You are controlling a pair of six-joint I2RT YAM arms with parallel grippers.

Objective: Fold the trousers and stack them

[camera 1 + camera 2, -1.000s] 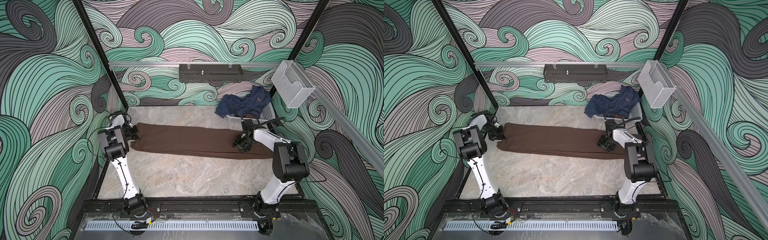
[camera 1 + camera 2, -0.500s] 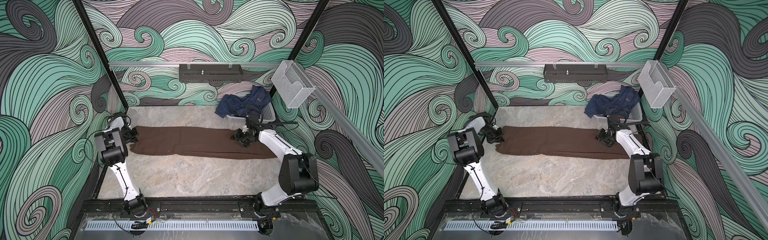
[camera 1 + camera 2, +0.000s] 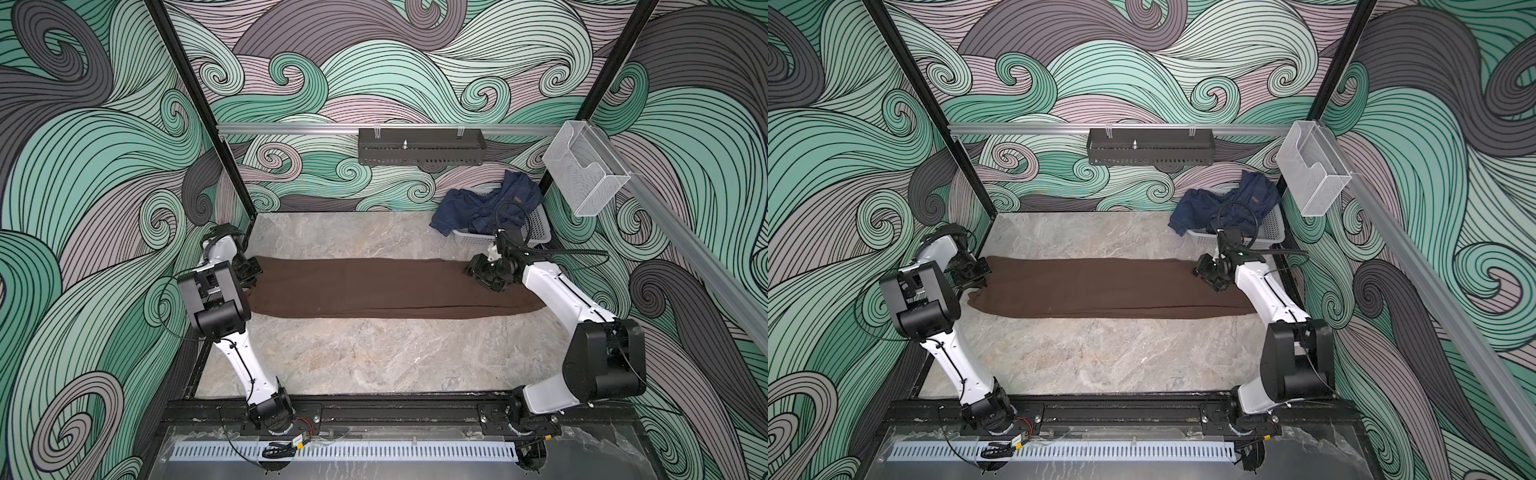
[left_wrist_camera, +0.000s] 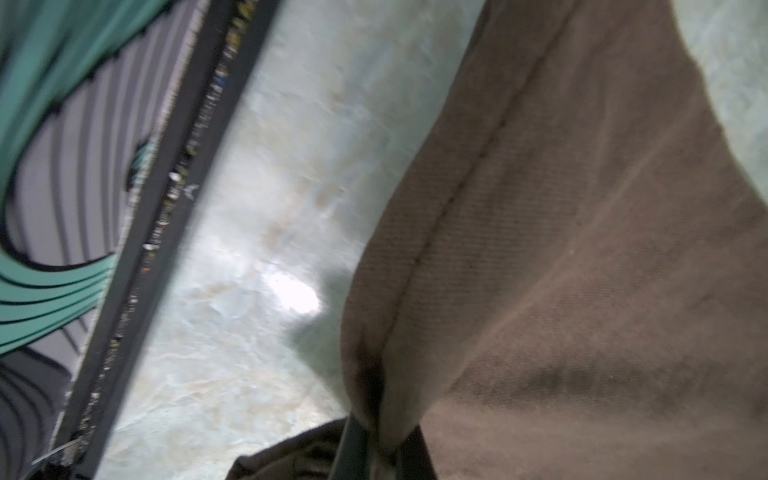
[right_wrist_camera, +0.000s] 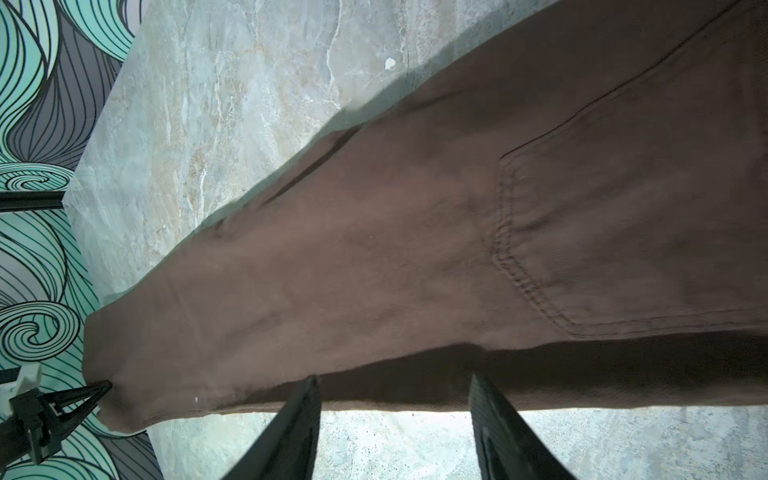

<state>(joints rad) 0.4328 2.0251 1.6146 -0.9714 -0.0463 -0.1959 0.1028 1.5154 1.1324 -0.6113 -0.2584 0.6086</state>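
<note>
Brown trousers (image 3: pixel 374 286) lie stretched flat across the bench (image 3: pixel 374 365), left edge to right; left fingers (image 4: pixel 353 451) pinch the leg end, right fingers (image 5: pixel 291 428) spread, hovering over the waist end

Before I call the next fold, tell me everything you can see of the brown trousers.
The trousers are dark brown, matte, twill-looking cloth with a stitched patch pocket. They lie flat in one long band across the marble table, apparently halved lengthwise with one leg on the other. The left gripper is shut on a corner of the leg end. The right gripper is open at the edge near the pocket, gripping nothing.
</note>
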